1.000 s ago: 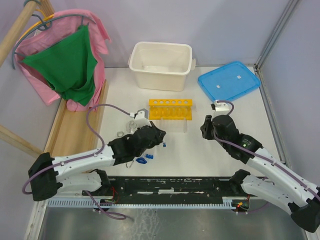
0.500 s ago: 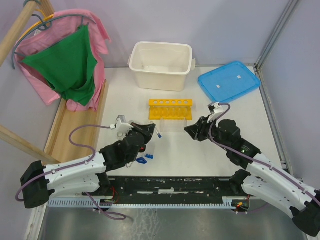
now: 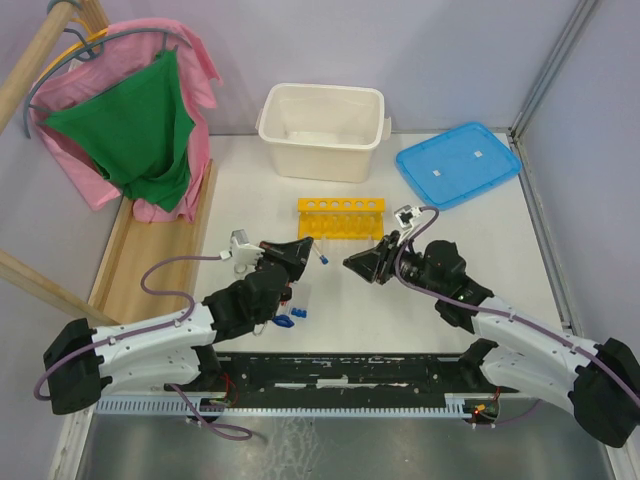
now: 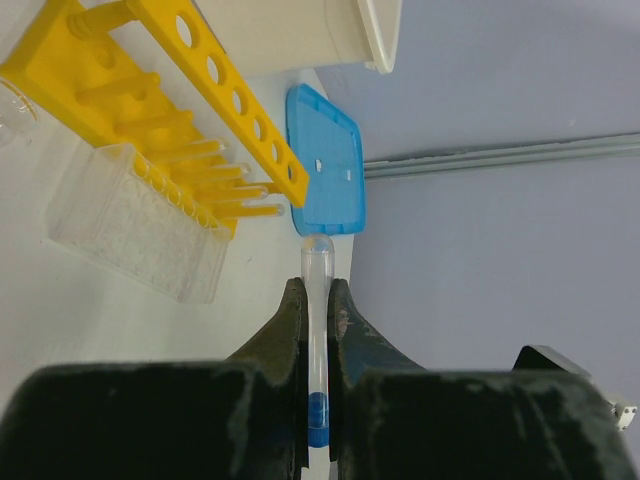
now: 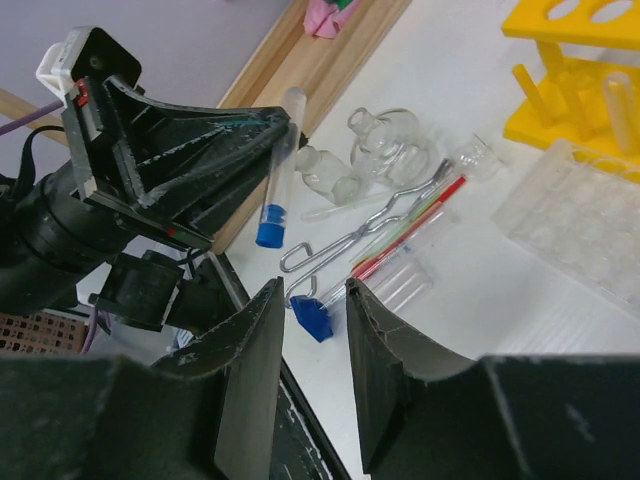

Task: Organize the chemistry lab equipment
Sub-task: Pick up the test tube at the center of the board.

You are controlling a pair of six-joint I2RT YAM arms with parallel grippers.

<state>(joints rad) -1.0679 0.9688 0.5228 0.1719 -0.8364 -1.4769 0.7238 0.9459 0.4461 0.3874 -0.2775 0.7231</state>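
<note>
White tub (image 3: 322, 160), blue lid (image 3: 458, 165), green cloth (image 3: 140, 135) over pink shirt (image 3: 196, 68)

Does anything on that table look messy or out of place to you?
Yes. Near the left arm, small glass flasks lie tipped over in a heap with metal tongs and a thin red rod, loose on the table.

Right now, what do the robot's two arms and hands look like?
The left arm and right arm have white links and black joints. Purple cables run along them. The left hand and right hand are black, with two tapered fingers.
</note>
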